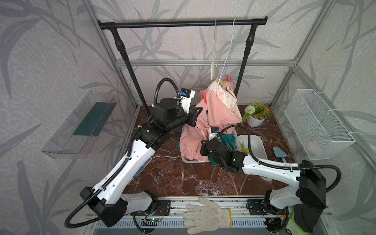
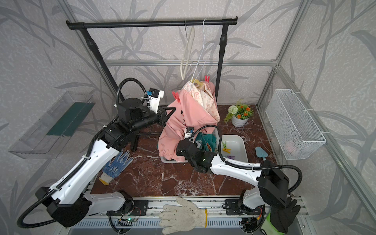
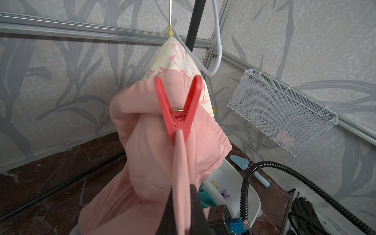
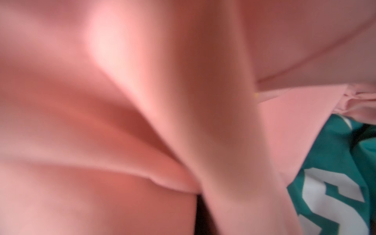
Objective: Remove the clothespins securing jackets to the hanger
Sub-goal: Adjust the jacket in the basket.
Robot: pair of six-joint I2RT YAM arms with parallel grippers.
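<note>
The black rail [image 1: 183,22] stands over the brown counter [image 1: 183,179]. The pink jacket [image 1: 215,114] hangs under the rail, and its bottom end droops into a basket [image 1: 190,160] where the teal jacket [image 1: 227,140] lies. The white tub [image 1: 258,142] beside the basket has loose pins in it. The left arm [image 1: 130,162] reaches up to the jacket's near shoulder. The left claw [image 3: 182,203] is squeezed shut on a thin fold of pink cloth. The right arm [image 1: 270,168] is low down, with its claw pushed into the pink cloth by the basket. That claw is closed, but I cannot see what it has hold of. Two red pins are on the jacket. The near red pin [image 3: 179,109] sits right above the left claw, on the same fold that the claw holds. It stands up and down, with its mouth biting the cloth at the bottom and its two legs open like a V at the top. The far red pin [image 1: 228,78] is higher, on the other shoulder, near the rail's post. The left claw is much nearer to the near pin than the right claw is. So I think it should let go, go straight up and pinch those two legs together.
</note>
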